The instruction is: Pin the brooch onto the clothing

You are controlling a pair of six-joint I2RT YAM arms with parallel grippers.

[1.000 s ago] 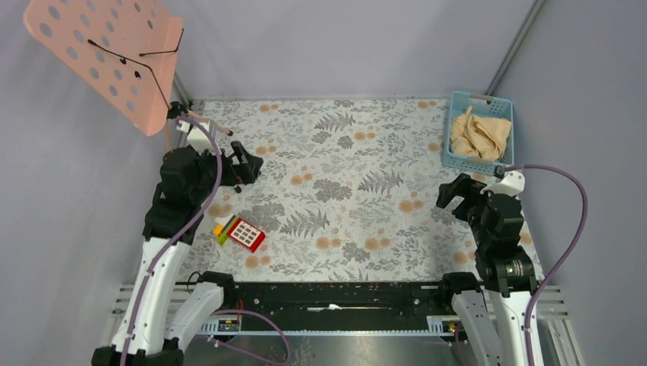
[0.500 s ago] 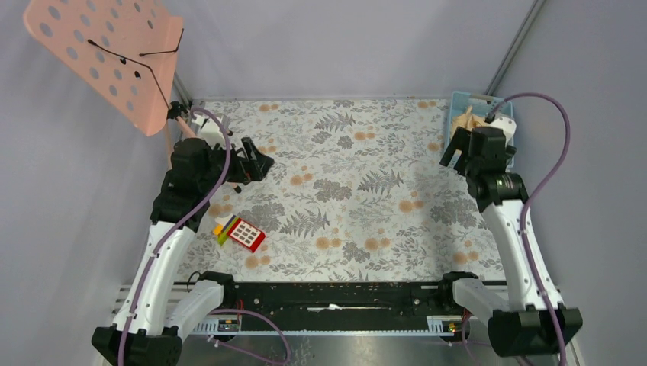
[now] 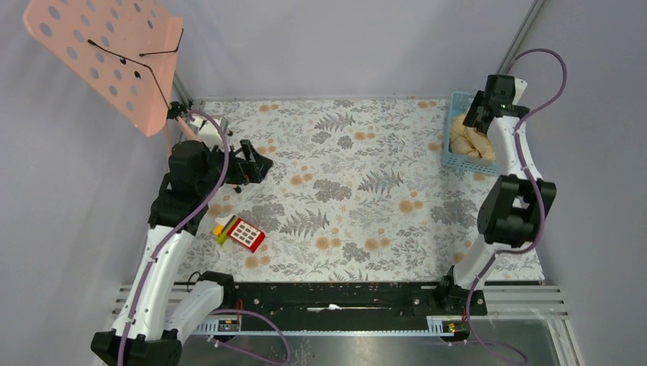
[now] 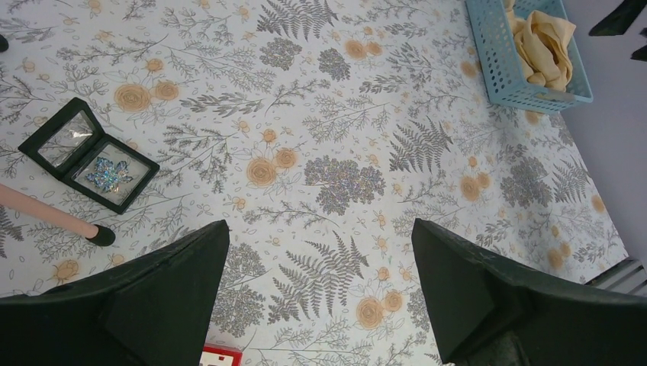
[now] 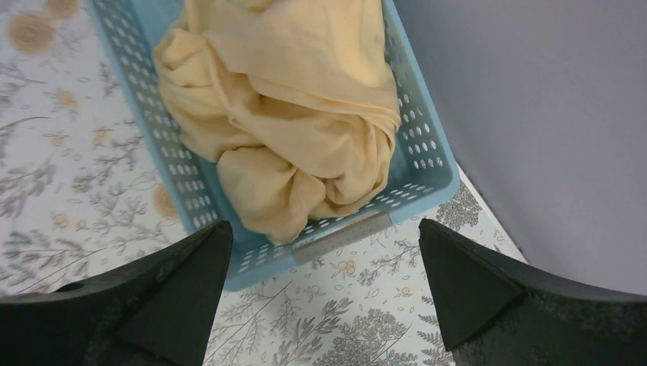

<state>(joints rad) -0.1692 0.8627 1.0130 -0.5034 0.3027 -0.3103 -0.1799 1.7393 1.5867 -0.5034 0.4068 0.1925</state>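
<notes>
Top view: left gripper (image 3: 255, 164) hovers over the left side of the white floral-and-fern printed tablecloth (image 3: 343, 183), fingers spread wide, holding nothing. Left wrist view confirms this: left gripper (image 4: 318, 229) with both black fingers (image 4: 168, 290) far apart and only cloth between them.

Right gripper (image 3: 481, 114) is at the upper right of the top view, above the light blue perforated plastic basket (image 3: 455, 158), arm stretched up and back. Right wrist view: right gripper (image 5: 324, 225) is wide open, nothing in it, looking at a slant down at the basket (image 5: 427, 164).

The clothing, a crumpled pale yellow-cream cotton shirt (image 5: 290, 114), is bunched inside the basket and fills most of it. It also shows in the top view (image 3: 463, 137) and at the upper right of the left wrist view (image 4: 540, 36), inside the basket (image 4: 503, 76).

The brooch, a small silvery grey-blue flower-like piece (image 4: 107, 174), lies in the lower-right half of an open black two-compartment case (image 4: 88, 156) at the left of the left wrist view, flat on the cloth, well apart from the basket. A pale pink rod with a black tip (image 4: 46, 215) lies just below the case.

A red keypad-like toy with coloured sticks (image 3: 243, 232) sits on the cloth at lower left in the top view, near the left arm. A pink perforated panel (image 3: 91, 46) is at the upper left corner.
</notes>
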